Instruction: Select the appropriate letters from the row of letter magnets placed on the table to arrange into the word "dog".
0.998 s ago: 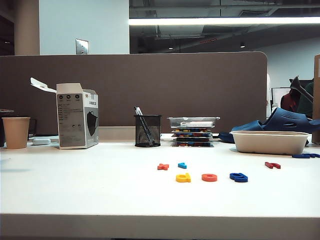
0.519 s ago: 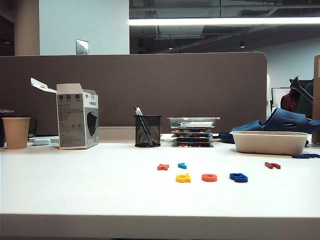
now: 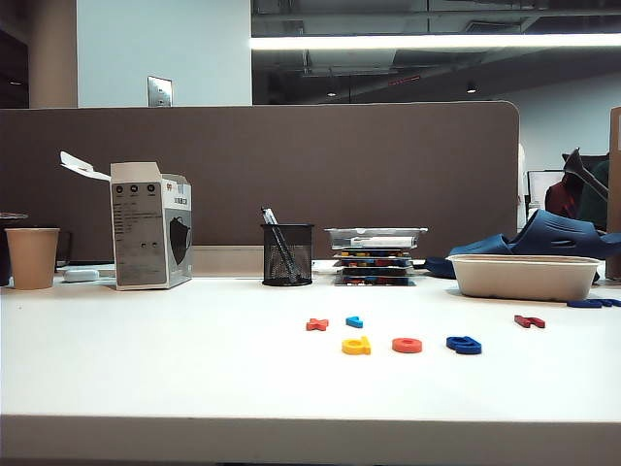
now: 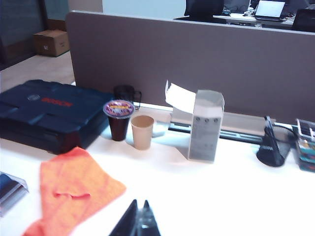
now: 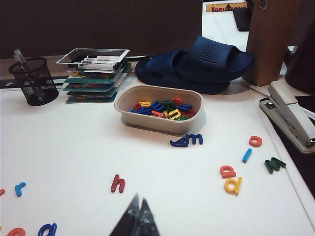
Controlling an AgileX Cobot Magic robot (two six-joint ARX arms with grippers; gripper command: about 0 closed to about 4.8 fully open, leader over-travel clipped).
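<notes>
On the white table [image 3: 194, 369], a yellow letter [image 3: 356, 346], an orange-red ring letter [image 3: 407, 345] and a dark blue letter [image 3: 464, 345] lie side by side in a front line. Behind them lie an orange X [image 3: 317, 324] and a light-blue letter [image 3: 354, 321], with a dark red letter [image 3: 529, 321] off to the right. Neither gripper shows in the exterior view. My right gripper [image 5: 139, 199] hangs shut and empty above the table, near the dark red letter [image 5: 117, 183]; the dark blue letter [image 5: 47, 229] sits at the frame edge. My left gripper [image 4: 139, 202] is shut and empty beside an orange cloth [image 4: 74, 189].
A mesh pen cup [image 3: 287, 253], a white carton [image 3: 150, 226], a paper cup [image 3: 31, 257] and stacked trays [image 3: 375, 254] line the back. A beige bowl of spare letters [image 5: 160, 108], a blue slipper [image 5: 197, 64], a stapler [image 5: 290, 115] and loose letters [image 5: 231, 178] lie at the right.
</notes>
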